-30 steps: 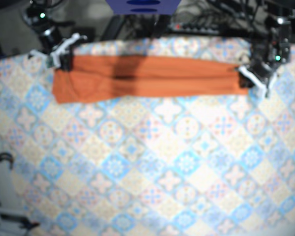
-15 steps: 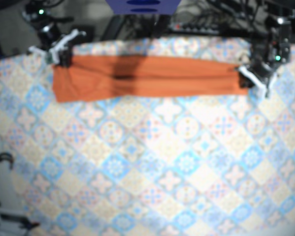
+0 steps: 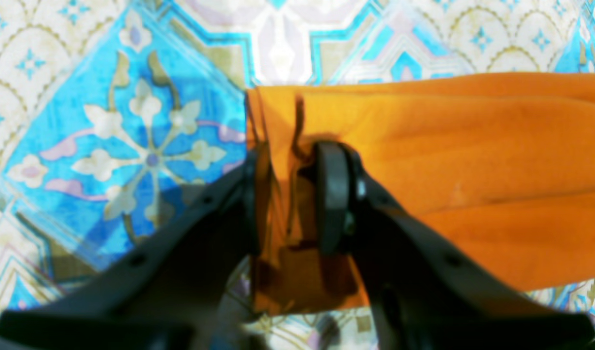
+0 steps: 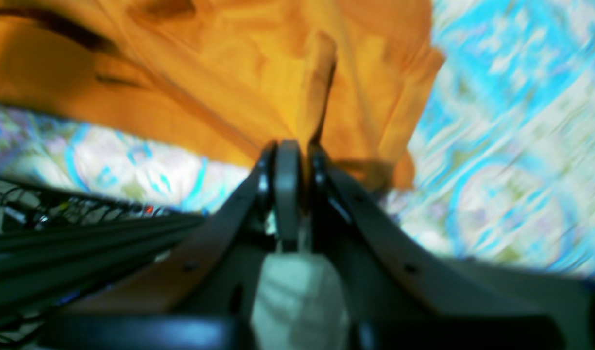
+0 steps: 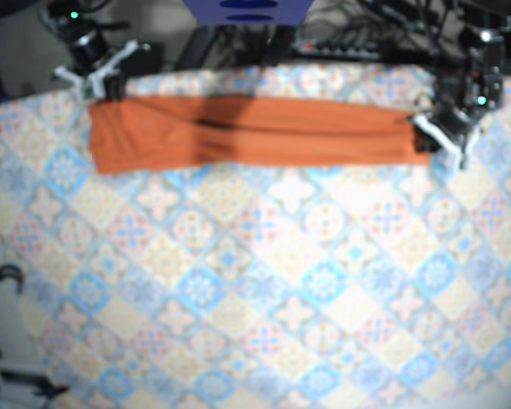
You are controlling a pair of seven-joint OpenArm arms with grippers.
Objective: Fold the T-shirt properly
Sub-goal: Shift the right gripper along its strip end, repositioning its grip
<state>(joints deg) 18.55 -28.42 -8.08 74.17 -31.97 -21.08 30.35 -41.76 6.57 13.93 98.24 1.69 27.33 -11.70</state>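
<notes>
- Laid along the far edge of the patterned table (image 5: 281, 281) — the T-shirt (image 5: 255, 132), drawn into a long orange band.
- Pinched tight at one end, on a raised fold, by the right gripper (image 4: 297, 160).
- Overhung at the other end, across the layered edge, by the part-open left gripper (image 3: 290, 194).

— What carries the work?
— I see a table (image 5: 264, 307) covered with a tiled pattern in blue, cream and pink.
— And what lies on it?
— An orange T-shirt (image 5: 255, 132), folded into a long narrow band along the far edge, reaching nearly from one side to the other.
</notes>
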